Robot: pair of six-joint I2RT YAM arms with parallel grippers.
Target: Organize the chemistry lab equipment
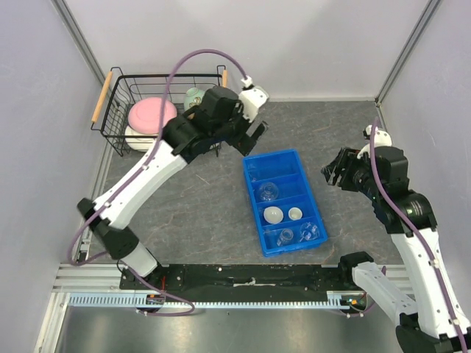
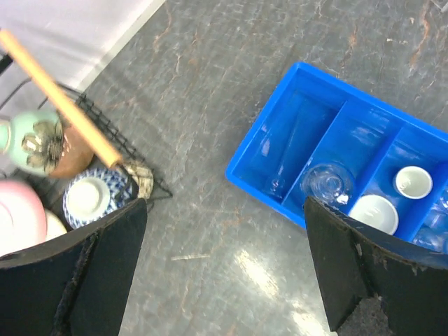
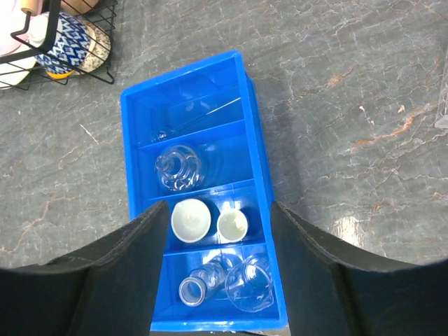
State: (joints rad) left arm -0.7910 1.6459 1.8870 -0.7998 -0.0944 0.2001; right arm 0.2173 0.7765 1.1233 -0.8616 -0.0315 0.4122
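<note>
A blue four-compartment tray [image 1: 321,223] lies mid-table. Its far compartment holds a faint clear tube [image 2: 283,157]. The one in front of that holds a round glass flask [image 1: 268,192], also in the right wrist view [image 3: 179,168]. The third holds two white dishes [image 3: 190,220] [image 3: 232,225]. The nearest holds two clear flasks [image 3: 247,283] [image 3: 192,290]. My left gripper [image 1: 239,140] is open and empty above the bare table between basket and tray [image 2: 224,231]. My right gripper [image 1: 335,173] is open and empty, raised to the right of the tray [image 3: 218,210].
A black wire basket [image 1: 118,110] with wooden handles stands at the back left, holding pink, white, green and blue-patterned crockery [image 2: 87,196]. Grey walls close the table at the left, back and right. The arm bases sit on a rail at the near edge.
</note>
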